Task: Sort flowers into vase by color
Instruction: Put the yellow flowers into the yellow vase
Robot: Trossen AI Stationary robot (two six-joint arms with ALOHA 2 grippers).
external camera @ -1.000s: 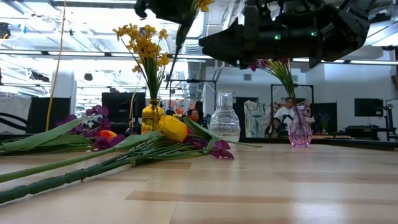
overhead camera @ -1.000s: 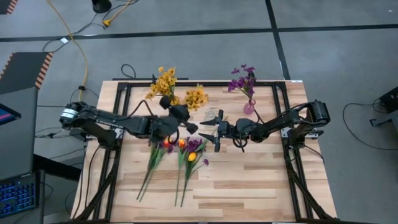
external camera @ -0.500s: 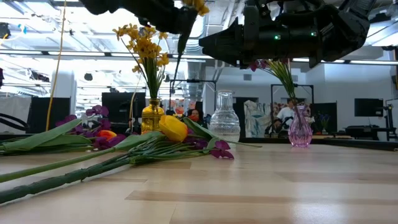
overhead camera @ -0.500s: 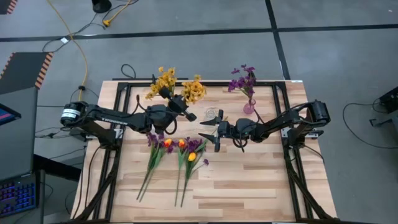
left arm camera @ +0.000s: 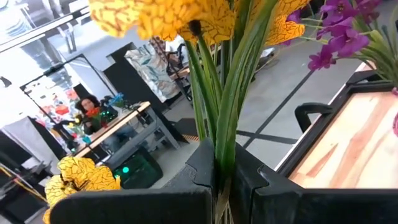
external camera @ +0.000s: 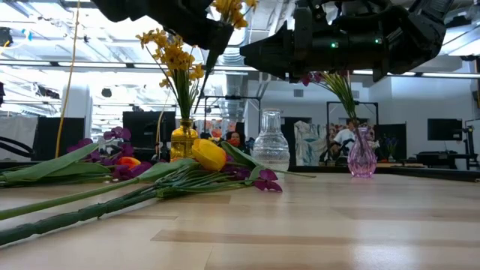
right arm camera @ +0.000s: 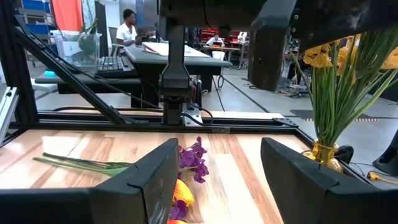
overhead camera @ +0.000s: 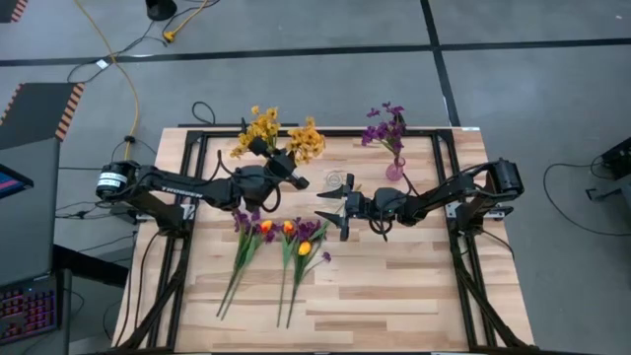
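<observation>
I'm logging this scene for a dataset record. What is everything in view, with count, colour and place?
Yellow glass vase: one, far left of the table, holding fluffy yellow flowers.
Clear glass vase: one, empty, far middle.
Pink glass vase: one, far right, holding purple flowers.
Loose flowers: several, orange-yellow tulip buds and purple blooms on green stems, lying mid-table.
Yellow flower cluster: one, held beside the yellow vase.
Wooden table: one, light planks, black frame.
People: two or more, in the room behind.
Left gripper: shut on the yellow cluster's stem.
Right gripper: open, above mid-table.
</observation>
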